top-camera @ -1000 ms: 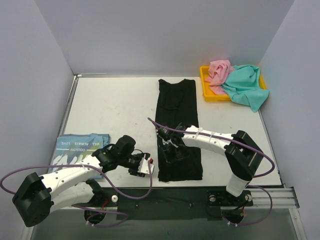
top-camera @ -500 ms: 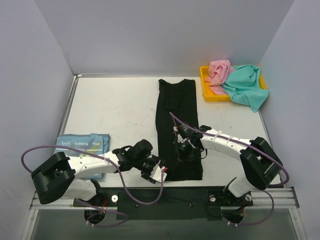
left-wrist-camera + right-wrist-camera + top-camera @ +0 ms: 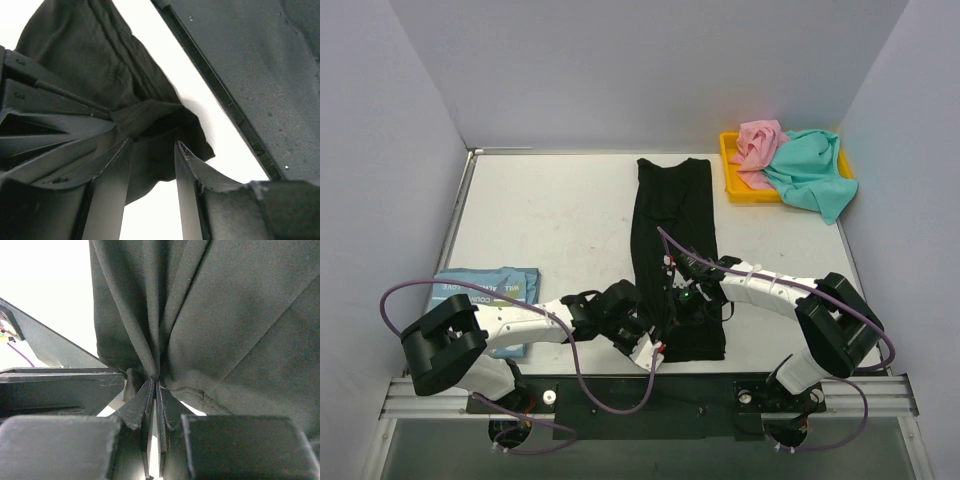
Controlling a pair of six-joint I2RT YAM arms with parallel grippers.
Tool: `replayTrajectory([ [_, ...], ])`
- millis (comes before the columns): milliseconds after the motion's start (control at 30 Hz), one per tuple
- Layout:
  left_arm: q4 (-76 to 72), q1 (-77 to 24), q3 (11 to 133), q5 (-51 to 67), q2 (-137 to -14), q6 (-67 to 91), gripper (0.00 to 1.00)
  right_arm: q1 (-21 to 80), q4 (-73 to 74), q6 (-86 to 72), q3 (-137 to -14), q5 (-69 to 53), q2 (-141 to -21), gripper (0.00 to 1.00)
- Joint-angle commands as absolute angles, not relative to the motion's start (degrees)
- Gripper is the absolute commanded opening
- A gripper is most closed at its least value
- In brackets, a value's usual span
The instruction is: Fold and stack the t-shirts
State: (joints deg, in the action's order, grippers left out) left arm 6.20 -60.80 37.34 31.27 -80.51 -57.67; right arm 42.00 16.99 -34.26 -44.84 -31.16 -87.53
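The black t-shirt (image 3: 672, 215) lies as a long folded strip down the table's middle. My right gripper (image 3: 686, 297) is over its near part and is shut on a bunched pinch of the black cloth (image 3: 156, 381), with folds fanning out from the tips. My left gripper (image 3: 654, 347) is at the strip's near left corner. In the left wrist view it (image 3: 152, 150) is open, with the black shirt's edge (image 3: 150, 120) lying between the fingertips. The folded light blue t-shirt (image 3: 485, 290) lies at the left. The pink t-shirt (image 3: 757, 140) and teal t-shirt (image 3: 812, 172) are heaped at the back right.
The yellow tray (image 3: 732, 183) holds the pink and teal shirts, the teal one spilling over its right side. The table's near edge and dark rail (image 3: 700, 390) lie just on the near side of both grippers. Grey walls stand on three sides.
My left arm has swung right to the black shirt's near left corner. My right gripper has barely moved along the shirt, bunching the cloth.
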Motion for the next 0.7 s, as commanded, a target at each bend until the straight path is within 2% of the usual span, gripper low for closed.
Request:
replayTrajectory([
  [0,6.4,-61.7,39.6,32.1,-82.7,-59.1,0.47,41.5,17.2,-33.9,-44.2,-32.2,-87.2,0.00],
  [200,6.3,-63.4,40.3,31.4,-84.5,-55.0,0.45,41.1,16.3,-34.2,-43.1,-31.8,-86.8,0.00],
  [300,1.7,-64.8,38.9,27.6,-85.0,-50.0,0.39,41.0,16.0,-34.5,-42.9,-31.7,-86.5,0.00],
  [533,0.9,-65.6,37.2,24.1,-85.0,-49.7,0.32,41.0,15.8,-34.2,-42.5,-31.8,-86.3,0.00],
  [600,0.9,-65.7,36.4,23.5,-85.1,-52.5,0.24,41.0,15.7,-33.9,-42.5,-32.0,-86.4,0.00],
  [633,0.9,-65.7,36.2,23.4,-85.0,-53.1,0.09,41.0,15.6,-33.8,-42.5,-32.3,-86.2,0.00],
  [667,1.1,-65.7,35.9,22.7,-84.8,-53.8,0.02,41.0,15.7,-33.6,-42.5,-32.3,-85.9,0.00],
])
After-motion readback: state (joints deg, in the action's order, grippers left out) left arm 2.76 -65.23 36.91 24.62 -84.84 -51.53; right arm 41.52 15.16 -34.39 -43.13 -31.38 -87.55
